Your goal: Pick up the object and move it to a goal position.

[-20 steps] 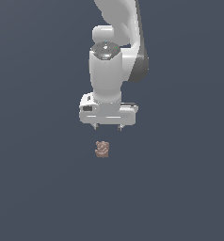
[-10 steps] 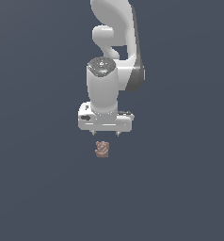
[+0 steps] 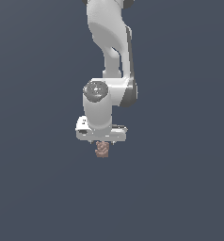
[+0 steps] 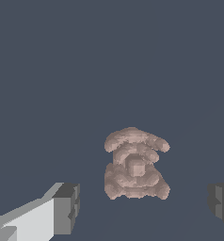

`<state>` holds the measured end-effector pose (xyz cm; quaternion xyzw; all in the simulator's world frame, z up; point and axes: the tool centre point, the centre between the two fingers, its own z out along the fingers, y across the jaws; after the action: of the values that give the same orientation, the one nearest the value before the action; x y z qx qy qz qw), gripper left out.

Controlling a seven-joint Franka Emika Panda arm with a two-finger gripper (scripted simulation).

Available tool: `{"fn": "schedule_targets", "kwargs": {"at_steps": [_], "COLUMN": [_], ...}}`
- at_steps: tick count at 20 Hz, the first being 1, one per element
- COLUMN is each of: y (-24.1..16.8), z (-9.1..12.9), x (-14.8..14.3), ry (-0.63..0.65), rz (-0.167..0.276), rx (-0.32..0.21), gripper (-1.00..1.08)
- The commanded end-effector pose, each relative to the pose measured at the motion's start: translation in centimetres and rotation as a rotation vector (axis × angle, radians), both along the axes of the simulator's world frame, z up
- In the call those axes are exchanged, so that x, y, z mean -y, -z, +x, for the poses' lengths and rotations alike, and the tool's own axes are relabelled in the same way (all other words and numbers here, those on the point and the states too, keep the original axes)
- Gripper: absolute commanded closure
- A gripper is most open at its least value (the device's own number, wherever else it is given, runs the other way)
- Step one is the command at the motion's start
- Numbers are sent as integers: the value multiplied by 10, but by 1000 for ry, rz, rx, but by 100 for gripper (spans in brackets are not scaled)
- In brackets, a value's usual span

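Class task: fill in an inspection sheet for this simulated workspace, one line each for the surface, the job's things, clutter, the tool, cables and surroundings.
Surface: plain dark blue-grey ground, no markings seen.
Job's things: small lumpy pinkish-brown object resting on the ground, directly under the tool in the exterior view; no goal marker seen.
Clutter: nothing seen.
Tool: white two-fingered tool open, its dark grey fingertips on either side of the object, apart from it; the tool's white body shows just above the object in the exterior view.
Cables: nothing seen.
Surroundings: only the white robot arm against the same flat dark background.
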<state>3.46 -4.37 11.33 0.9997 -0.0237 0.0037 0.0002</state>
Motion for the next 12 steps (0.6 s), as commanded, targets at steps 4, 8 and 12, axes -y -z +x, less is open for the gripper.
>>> {"fn": "schedule_targets", "kwargs": {"at_steps": [4,8,12], "y": [13,13,27], "z": [2,1,1], "x": [4,3,4], "ry": [-1,-1,-1], "rz": [0,0,0], "rx": [-7,-8,-8], "gripper": [-92,-92,-92]}}
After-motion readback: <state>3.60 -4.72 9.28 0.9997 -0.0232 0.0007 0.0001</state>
